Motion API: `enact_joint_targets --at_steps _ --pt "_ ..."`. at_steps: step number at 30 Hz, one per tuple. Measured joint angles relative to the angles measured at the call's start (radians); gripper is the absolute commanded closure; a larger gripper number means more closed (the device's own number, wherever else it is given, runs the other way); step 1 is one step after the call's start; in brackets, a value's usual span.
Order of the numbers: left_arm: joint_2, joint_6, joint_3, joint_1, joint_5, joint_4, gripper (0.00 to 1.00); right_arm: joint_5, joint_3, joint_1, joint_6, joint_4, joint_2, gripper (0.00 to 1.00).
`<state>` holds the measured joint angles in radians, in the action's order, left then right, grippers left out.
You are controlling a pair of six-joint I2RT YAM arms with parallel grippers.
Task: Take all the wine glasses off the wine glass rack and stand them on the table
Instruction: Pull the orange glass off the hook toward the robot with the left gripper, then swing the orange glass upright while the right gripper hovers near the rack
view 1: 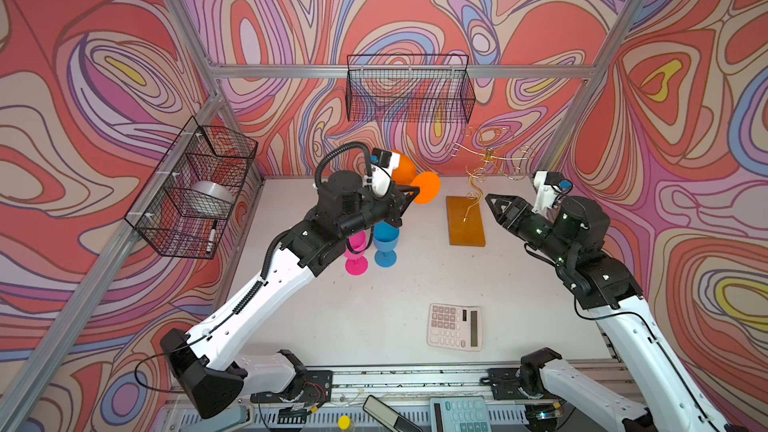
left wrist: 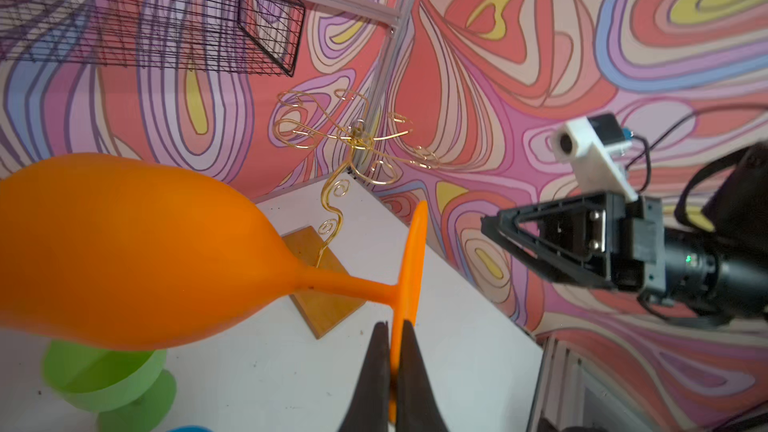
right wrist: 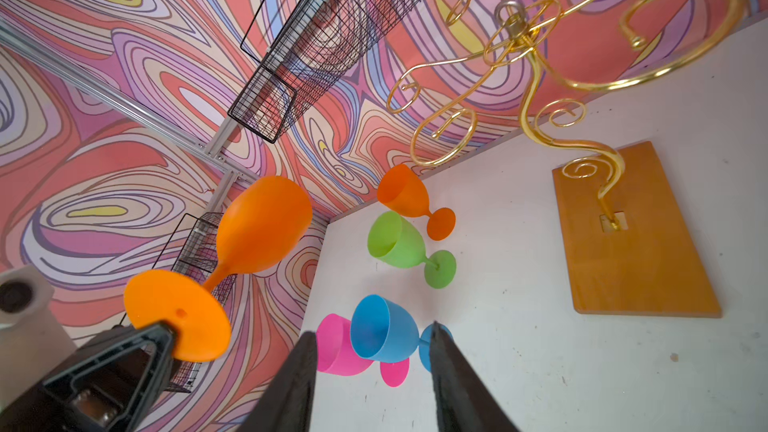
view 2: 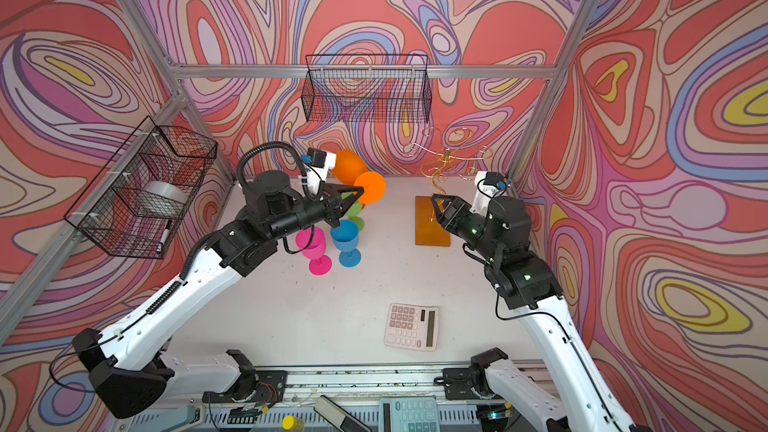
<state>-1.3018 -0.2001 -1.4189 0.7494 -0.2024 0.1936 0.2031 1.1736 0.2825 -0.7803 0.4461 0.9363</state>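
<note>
An orange wine glass (view 1: pixel 402 168) (view 2: pixel 348 164) (left wrist: pixel 124 251) (right wrist: pixel 262 226) hangs tilted in the air, left of the rack. My left gripper (view 1: pixel 415 191) (view 2: pixel 360 191) (left wrist: pixel 392 324) is shut on the rim of its round foot (right wrist: pixel 178 317). The wine glass rack (view 1: pixel 478 178) (view 2: pixel 441 168) (left wrist: pixel 353 139) (right wrist: pixel 528 89) is gold wire on an amber base (view 1: pixel 465 222) (right wrist: pixel 636 243); its curled arms are bare. My right gripper (view 1: pixel 491 198) (view 2: pixel 434 198) (left wrist: pixel 486 222) (right wrist: pixel 372 326) is open and holds nothing, just right of the base.
Pink (view 1: pixel 356 251), blue (view 1: pixel 386 238), green (view 2: pixel 355 211) and smaller orange (right wrist: pixel 405 193) glasses stand on the table under my left arm. A calculator (view 1: pixel 455 326) lies near the front. Black mesh baskets hang on the back wall (view 1: pixel 409 89) and left wall (view 1: pixel 195 189).
</note>
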Motion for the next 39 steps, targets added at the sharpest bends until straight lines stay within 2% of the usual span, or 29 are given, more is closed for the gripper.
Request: enact_joint_targets --at_steps 5,12,19,28,39 --pt "-0.035 0.354 0.037 0.140 0.208 -0.002 1.00 0.061 0.006 0.000 -0.105 -0.034 0.050 0.53" --pt "-0.047 0.715 0.249 0.212 0.384 -0.202 1.00 0.108 0.006 0.000 -0.229 -0.050 0.081 0.53" --pt "-0.084 0.996 0.331 0.248 0.512 -0.471 1.00 0.165 0.027 0.000 -0.333 -0.031 0.142 0.54" --pt "-0.124 1.187 0.380 0.254 0.571 -0.730 1.00 0.229 0.053 0.000 -0.402 -0.010 0.169 0.54" --pt "-0.190 1.248 0.381 0.272 0.583 -0.857 1.00 0.275 0.053 0.000 -0.438 -0.011 0.217 0.59"
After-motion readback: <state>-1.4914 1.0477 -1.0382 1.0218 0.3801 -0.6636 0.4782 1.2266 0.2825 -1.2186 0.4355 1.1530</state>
